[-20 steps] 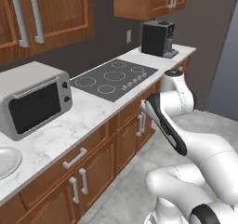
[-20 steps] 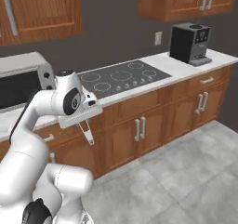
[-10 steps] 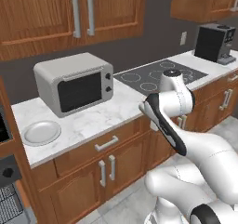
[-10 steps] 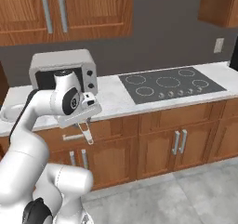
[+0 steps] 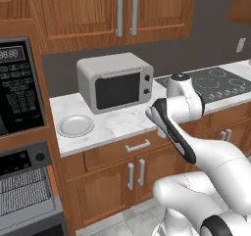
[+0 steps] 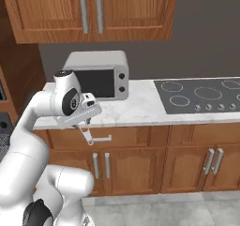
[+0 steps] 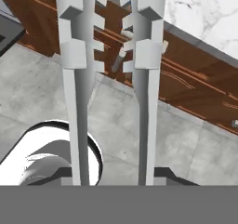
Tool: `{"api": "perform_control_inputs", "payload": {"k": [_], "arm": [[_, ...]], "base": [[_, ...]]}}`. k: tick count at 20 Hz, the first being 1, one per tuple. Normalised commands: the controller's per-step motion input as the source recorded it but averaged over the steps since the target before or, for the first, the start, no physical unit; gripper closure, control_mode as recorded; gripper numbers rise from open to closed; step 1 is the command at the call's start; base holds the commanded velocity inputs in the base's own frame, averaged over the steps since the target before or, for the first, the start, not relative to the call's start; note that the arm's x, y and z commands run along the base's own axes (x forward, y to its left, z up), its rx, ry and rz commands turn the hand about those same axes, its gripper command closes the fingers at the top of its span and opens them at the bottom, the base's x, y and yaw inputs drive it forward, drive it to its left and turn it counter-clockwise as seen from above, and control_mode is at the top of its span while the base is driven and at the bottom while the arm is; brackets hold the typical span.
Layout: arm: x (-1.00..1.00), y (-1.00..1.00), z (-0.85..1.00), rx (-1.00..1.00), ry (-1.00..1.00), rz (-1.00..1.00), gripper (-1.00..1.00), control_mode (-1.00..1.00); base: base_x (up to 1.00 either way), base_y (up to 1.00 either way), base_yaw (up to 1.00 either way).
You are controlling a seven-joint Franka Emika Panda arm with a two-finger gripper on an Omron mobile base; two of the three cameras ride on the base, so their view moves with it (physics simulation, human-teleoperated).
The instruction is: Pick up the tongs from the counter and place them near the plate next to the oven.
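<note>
My two-finger claw (image 6: 87,135) is open and empty, hanging below the white grey-veined marble counter (image 5: 122,122) edge. I judge its tips could clip that edge as I lift. Beyond, left, the small round pale plate (image 5: 75,125) lies beside the black wall oven (image 5: 19,90).

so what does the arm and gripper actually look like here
The arm is glossy white, built of rounded, bulbous segments with dark grey bands at the joints and a black stripe along one link. A round cap with a dark centre tops one joint. The gripper sits under a flat white hand. No cables show, but a pale round logo marks the wrist.
</note>
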Motion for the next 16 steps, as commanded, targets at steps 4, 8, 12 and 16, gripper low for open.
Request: {"api": "perform_control_inputs", "payload": {"k": [4, 8, 12, 16], "arm": [[0.0, 0.0, 0.0, 0.0, 0.0, 0.0, 1.0, 1.0], [0.0, 0.0, 0.0, 0.0, 0.0, 0.0, 1.0, 1.0], [0.0, 0.0, 0.0, 0.0, 0.0, 0.0, 1.0, 1.0], [0.0, 0.0, 0.0, 0.0, 0.0, 0.0, 1.0, 1.0]], "base": [[0.38, 0.14, 0.36], [0.46, 0.01, 0.32], [0.61, 0.0, 0.27], [0.67, 0.0, 0.25]]}}
